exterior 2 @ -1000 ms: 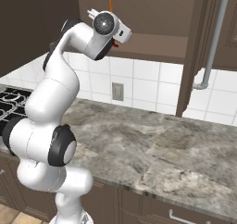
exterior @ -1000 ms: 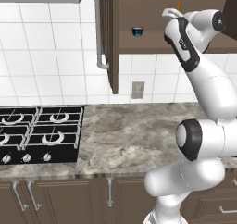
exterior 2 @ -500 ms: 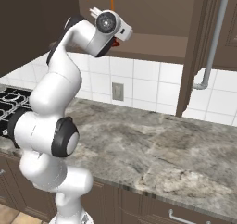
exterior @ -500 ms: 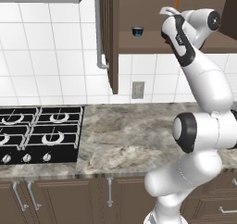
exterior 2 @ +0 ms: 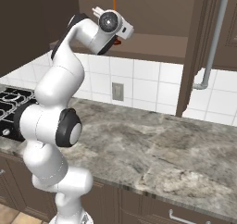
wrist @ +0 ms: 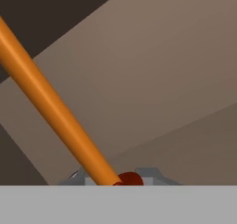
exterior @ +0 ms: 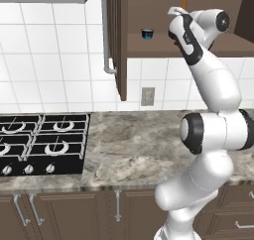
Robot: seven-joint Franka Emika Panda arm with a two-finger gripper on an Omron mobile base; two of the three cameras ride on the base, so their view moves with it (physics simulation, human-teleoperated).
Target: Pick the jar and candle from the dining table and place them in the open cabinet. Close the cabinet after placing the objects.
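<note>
My gripper (wrist: 115, 180) is shut on the candle (wrist: 55, 112), a thin orange taper that runs diagonally across the hand view to its dark red-brown base. My hand is raised to the bottom shelf of the open dark brown cabinet (exterior: 149, 48). The candle's orange tip (exterior: 185, 2) sticks up above my hand in the left base view. In the right base view the taper (exterior 2: 114, 4) and its red-brown base show on either side of my wrist, in front of the cabinet (exterior 2: 152, 40). The dining table is out of view.
The small dark blue jar (exterior: 147, 33) stands on the cabinet shelf left of my hand. The open door (exterior: 119, 40) with its silver bar handle (exterior: 105, 30) juts out on the left. Below lie a marble counter (exterior: 134, 150), a black gas hob (exterior: 39, 150) and a wall socket (exterior: 147, 96).
My hand with the candle has moved a little up and left, closer to the cabinet shelf. The grip has stayed shut.
</note>
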